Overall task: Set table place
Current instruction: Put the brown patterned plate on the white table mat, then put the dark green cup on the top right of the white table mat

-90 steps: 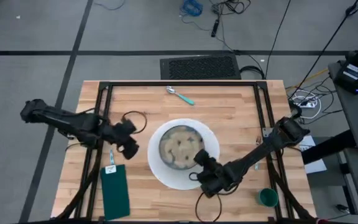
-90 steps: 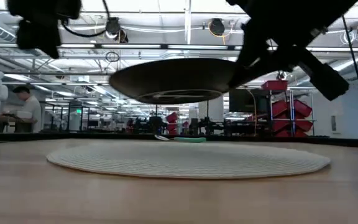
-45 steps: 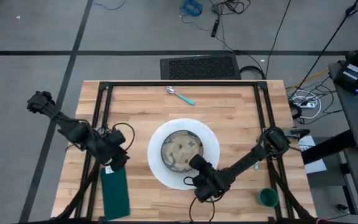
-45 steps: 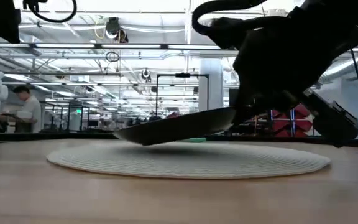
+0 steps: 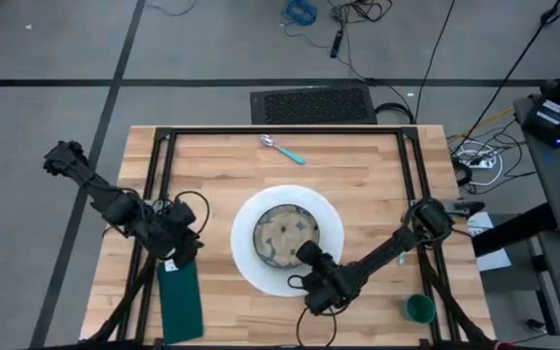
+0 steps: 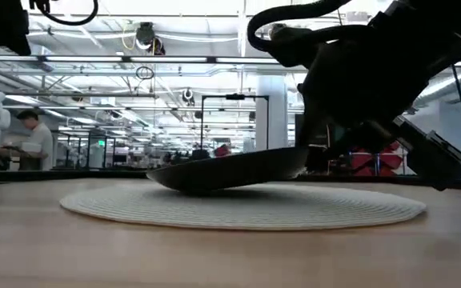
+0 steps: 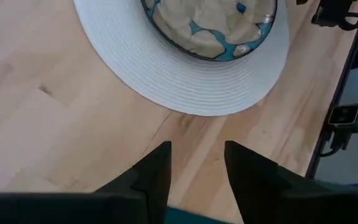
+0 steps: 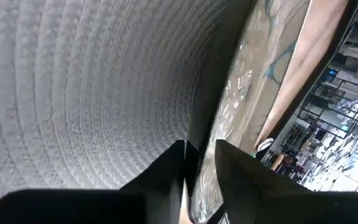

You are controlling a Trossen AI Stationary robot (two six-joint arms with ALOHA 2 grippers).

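Note:
A round plate [image 5: 282, 231] with a blue and tan pattern lies tilted on a white woven placemat [image 5: 249, 264] in the middle of the wooden table [image 5: 367, 175]. My right gripper [image 5: 310, 261] is shut on the plate's near right rim. My left gripper [image 5: 177, 249] stands open over the far end of a dark green napkin [image 5: 182, 303] at the table's near left. In the left wrist view its fingers [image 7: 157, 168] hang over bare wood, with nothing between them. My right gripper pinches the plate's rim [image 8: 200, 127] between its two fingers, one on the patterned upper face and one under the rim. It comes slanting down from the table's near right. In the low view the plate [image 6: 222, 170] is tilted, its underside on the placemat [image 6: 134, 204] and the held side raised.
A spoon with a teal handle [image 5: 282, 149] lies near the table's far edge. A green cup [image 5: 419, 309] stands at the near right corner. Black frame tubes [image 5: 159, 185] run along the table's left and right sides.
My right gripper has come down with the plate, which hung level above the placemat and now rests tilted on it. My left gripper has gone toward the table's near left, to the green napkin's far end.

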